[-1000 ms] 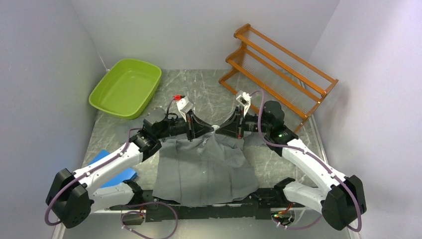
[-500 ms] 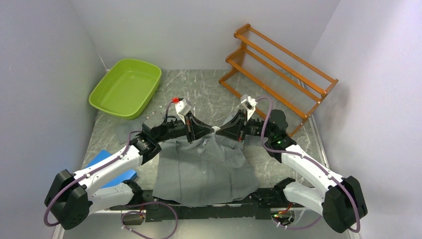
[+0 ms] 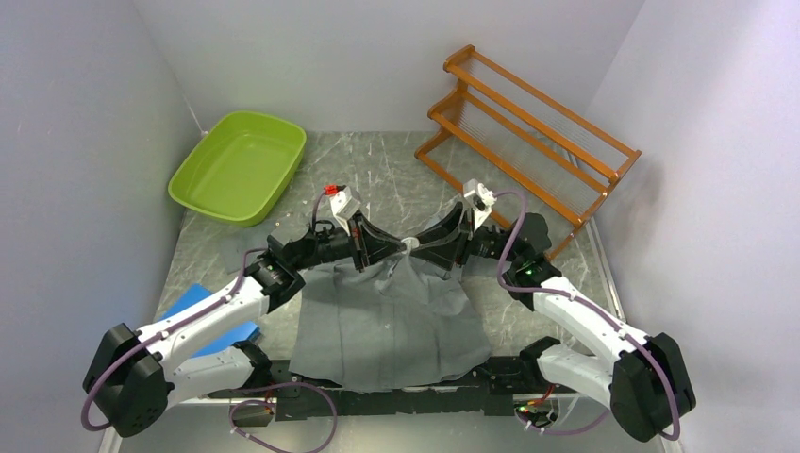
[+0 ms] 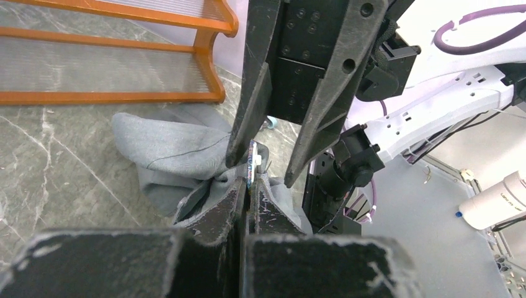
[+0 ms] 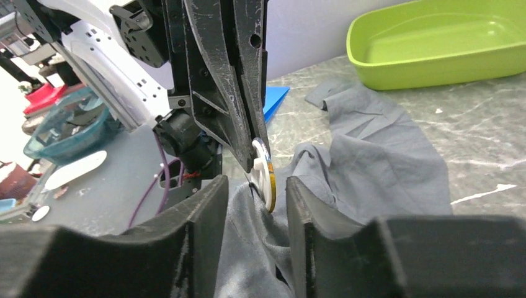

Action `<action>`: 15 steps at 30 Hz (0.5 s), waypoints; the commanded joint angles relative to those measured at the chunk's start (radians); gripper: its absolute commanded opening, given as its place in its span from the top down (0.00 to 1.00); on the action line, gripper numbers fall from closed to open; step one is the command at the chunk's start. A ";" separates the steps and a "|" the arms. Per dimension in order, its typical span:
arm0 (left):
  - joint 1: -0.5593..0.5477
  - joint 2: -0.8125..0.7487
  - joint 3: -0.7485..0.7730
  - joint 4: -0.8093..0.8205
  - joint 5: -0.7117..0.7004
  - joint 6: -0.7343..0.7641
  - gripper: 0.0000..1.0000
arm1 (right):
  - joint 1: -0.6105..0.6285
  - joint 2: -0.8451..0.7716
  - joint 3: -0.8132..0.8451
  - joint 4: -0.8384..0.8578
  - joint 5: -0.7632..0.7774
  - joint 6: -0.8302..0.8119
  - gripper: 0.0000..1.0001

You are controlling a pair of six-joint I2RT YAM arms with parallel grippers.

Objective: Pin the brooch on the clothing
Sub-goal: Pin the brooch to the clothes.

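Note:
The dark-grey shirt (image 3: 387, 321) lies spread on the table between my arms, with its upper part pulled up into a peak. My left gripper (image 3: 401, 246) is shut on the brooch (image 3: 408, 244), a small white disc with an orange rim, and holds it against the raised fabric. In the left wrist view the brooch (image 4: 253, 162) sticks out just past my closed left gripper (image 4: 250, 184). My right gripper (image 5: 255, 194) is open. A fold of shirt (image 5: 372, 155) and the brooch (image 5: 265, 172) stand between its jaws.
A green tub (image 3: 241, 165) sits at the back left. A wooden two-tier rack (image 3: 528, 123) stands at the back right. A blue flat object (image 3: 203, 311) lies under my left arm. White walls close in both sides.
My right wrist has swung to the right and its gripper has tilted lower toward the brooch. My left arm has shifted slightly left. The grippers still meet at the shirt's peak.

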State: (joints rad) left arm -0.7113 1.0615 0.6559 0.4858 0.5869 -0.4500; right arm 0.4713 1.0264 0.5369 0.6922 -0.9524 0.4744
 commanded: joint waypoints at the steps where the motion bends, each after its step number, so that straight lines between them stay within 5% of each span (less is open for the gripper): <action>1: -0.003 -0.035 0.001 0.031 0.010 -0.009 0.97 | -0.005 -0.006 -0.011 0.123 -0.029 -0.006 0.55; 4: -0.004 -0.039 0.001 0.027 0.012 -0.006 0.97 | -0.004 0.003 -0.013 0.133 -0.050 -0.010 0.51; 11: -0.003 -0.037 0.013 0.017 0.045 0.006 0.97 | -0.010 0.013 -0.008 0.068 -0.046 -0.086 0.25; 15: -0.003 -0.028 0.022 0.025 0.094 0.005 0.97 | -0.013 0.034 0.026 0.037 -0.109 -0.129 0.28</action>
State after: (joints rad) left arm -0.7113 1.0485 0.6559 0.4740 0.6132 -0.4488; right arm 0.4648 1.0458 0.5262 0.7418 -0.9966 0.4164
